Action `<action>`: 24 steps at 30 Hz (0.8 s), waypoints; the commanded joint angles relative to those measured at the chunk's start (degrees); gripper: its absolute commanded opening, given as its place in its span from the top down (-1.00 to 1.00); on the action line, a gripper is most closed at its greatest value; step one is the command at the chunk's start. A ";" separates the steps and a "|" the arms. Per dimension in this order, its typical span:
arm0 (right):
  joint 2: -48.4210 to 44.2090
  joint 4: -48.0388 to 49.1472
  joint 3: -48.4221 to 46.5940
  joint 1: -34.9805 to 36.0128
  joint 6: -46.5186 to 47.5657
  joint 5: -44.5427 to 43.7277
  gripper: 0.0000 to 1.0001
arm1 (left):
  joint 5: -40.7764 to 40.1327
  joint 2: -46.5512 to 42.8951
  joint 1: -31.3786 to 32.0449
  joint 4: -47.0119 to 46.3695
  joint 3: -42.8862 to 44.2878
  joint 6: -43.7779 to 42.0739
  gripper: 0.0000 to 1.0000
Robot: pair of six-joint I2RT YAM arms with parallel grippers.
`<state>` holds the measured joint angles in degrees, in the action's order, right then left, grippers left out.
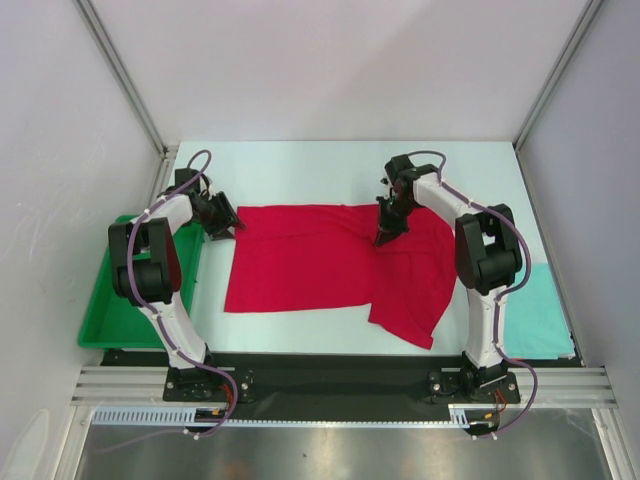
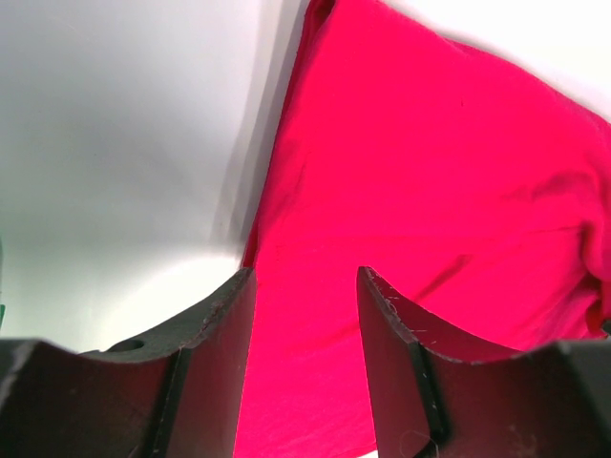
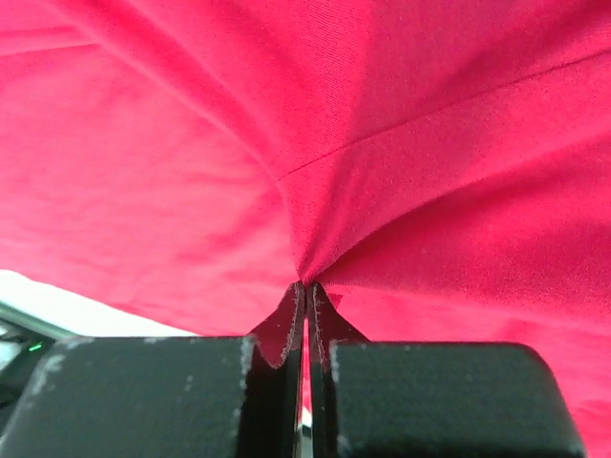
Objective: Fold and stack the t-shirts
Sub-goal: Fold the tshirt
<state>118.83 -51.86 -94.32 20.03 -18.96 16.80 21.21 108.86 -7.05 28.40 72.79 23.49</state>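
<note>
— Counting how many t-shirts?

— Counting two. Seeing one red t-shirt (image 1: 320, 265), soft matte knit, lying mostly flat on the smooth white counter (image 1: 300, 170): a broad rectangle of cloth, with one rumpled part slanting away below the right hand (image 1: 383, 240). Seeing one pale teal t-shirt (image 1: 548, 315), folded into a flat rectangle, lying well apart from that hand, out to its right and nearer the arm bases.

— Gripping anything with the right hand?

— Pinching the red t-shirt. Clenching both black fingers (image 3: 277, 334) on a small peak of cloth, with creases and one stitched seam fanning out from the fingertips.

— And doing what with the left hand (image 1: 238, 226)?

— Hanging released, holding nothing. Keeping two curved, scuffed black fingers apart, with the red t-shirt's corner just ahead of and beneath them and bare glossy counter off to their left. Not managing to tell whether touching the cloth or not.

— Noting anything else?

— Noting one green plastic tray (image 1: 100, 320), rigid and rimmed, sitting behind the left hand, on the side away from the red t-shirt. Totalling two t-shirts, two hands, one tray.
</note>
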 commanded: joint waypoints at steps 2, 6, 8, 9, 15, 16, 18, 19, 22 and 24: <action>0.70 -1.14 -1.74 -0.26 -3.71 8.76 0.96 | 0.93 -0.05 -0.51 -1.16 0.07 0.51 -0.04; -1.56 4.18 0.53 -2.01 -5.38 11.68 0.37 | 1.03 -0.05 -0.51 -0.98 1.21 0.86 -0.05; -7.27 9.99 4.57 -5.78 -7.31 9.85 0.15 | 1.20 0.04 -0.51 -0.98 1.91 1.21 -0.08; -8.86 15.24 5.54 -7.27 -7.84 8.53 -0.03 | 1.29 0.04 -0.60 -0.98 2.17 1.30 -0.09; -8.10 26.01 3.72 -18.08 -8.03 -1.58 -0.28 | 4.36 2.41 -0.51 -1.60 4.89 2.71 -0.10; -6.69 25.23 2.14 -19.06 -7.85 -2.55 -0.29 | 5.06 3.02 -0.51 -1.68 5.34 2.88 -0.10; -2.12 22.52 -3.20 -21.96 -5.84 -4.31 -0.29 | 6.55 4.25 -0.51 -1.68 6.39 3.23 -0.10; -0.80 21.28 -4.97 -22.66 -5.13 -4.84 -0.29 | 7.17 4.60 -0.42 -2.03 6.48 3.58 -0.10; 3.16 19.34 -10.08 -24.07 -0.48 -5.37 -0.30 | 8.75 5.92 -0.42 -3.09 6.66 4.64 -0.10; 5.36 18.81 -12.01 -24.25 4.08 -5.11 -0.34 | 9.37 6.45 -0.42 -3.79 6.13 5.17 -0.10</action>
<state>121.67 -31.33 -102.41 -5.08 -22.06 13.06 27.29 114.52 -7.07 26.83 77.38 26.96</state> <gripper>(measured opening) 0.658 0.550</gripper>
